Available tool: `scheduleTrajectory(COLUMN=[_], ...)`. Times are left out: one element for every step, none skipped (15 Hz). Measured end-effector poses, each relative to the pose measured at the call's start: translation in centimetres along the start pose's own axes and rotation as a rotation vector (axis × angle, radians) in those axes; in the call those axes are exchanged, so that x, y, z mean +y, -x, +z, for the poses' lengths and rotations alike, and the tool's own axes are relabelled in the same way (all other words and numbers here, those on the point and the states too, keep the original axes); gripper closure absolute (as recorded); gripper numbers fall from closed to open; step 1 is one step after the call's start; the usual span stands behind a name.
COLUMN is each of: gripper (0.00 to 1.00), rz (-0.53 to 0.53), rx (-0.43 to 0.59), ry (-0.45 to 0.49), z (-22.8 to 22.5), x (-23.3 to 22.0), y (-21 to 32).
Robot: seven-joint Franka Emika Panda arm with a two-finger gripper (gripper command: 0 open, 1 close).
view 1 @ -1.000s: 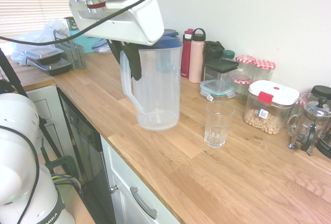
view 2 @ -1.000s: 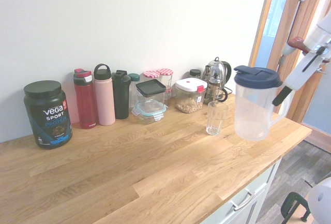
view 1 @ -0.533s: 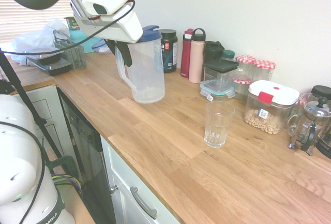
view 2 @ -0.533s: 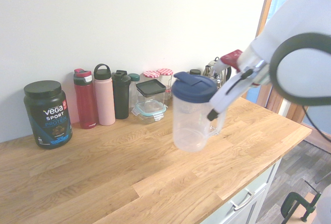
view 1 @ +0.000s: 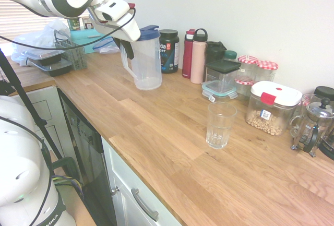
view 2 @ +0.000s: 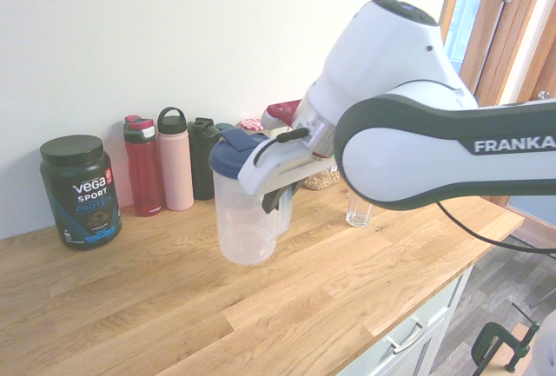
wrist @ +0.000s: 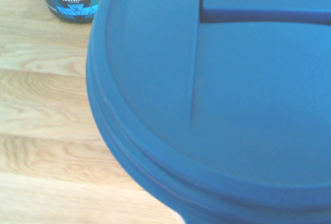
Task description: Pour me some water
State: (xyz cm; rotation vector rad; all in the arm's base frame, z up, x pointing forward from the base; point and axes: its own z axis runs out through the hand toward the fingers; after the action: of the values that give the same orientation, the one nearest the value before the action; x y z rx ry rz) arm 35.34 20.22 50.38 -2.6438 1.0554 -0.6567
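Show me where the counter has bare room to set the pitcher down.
Bare wood runs along the counter's front edge, from below the pitcher held by the gripper to the glass, and on past it. The back wall is crowded: protein tub, bottles, containers.

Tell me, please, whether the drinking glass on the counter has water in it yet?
Apparently not: the glass shows only its thick clear base at the bottom, and the pitcher looks empty.
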Motion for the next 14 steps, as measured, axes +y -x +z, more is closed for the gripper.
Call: scheduleTrajectory(gripper=[1.0,1.0,1.0,1.0,1.0,1.0,1.0,1.0,1.0,0.0,0.0,0.0,0.0,0.0], rz=[0.018,0.034,0.047,0.059,0.068,0.072,0.073,0.076,0.076,0.078,0.079,0.079,0.078,0.078], rx=[-0.005,-0.007,-0.01,-0.014,-0.018,-0.024,-0.03,-0.035,-0.036,-0.034,-0.032,-0.032,-0.03,-0.029], ry=[0.005,0.009,0.015,0.02,0.024,0.027,0.029,0.029,0.028,0.025,0.024,0.023,0.024,0.024], z=[1.1,2.1,3.1,4.1,4.9,5.6,6.2,6.6,6.9,7.1,7.1,7.1,7.1,7.1], x=[-0.5,-0.9,-1.1,-1.4,-1.5,-1.7,-1.9,-2.1,-2.2,-2.3,-2.3,-2.4,-2.4,-2.4], y=[0.4,0.7,0.9,1.1,1.4,1.8,2.2,2.7,3.0,3.1,3.1,3.1,3.0,3.0])
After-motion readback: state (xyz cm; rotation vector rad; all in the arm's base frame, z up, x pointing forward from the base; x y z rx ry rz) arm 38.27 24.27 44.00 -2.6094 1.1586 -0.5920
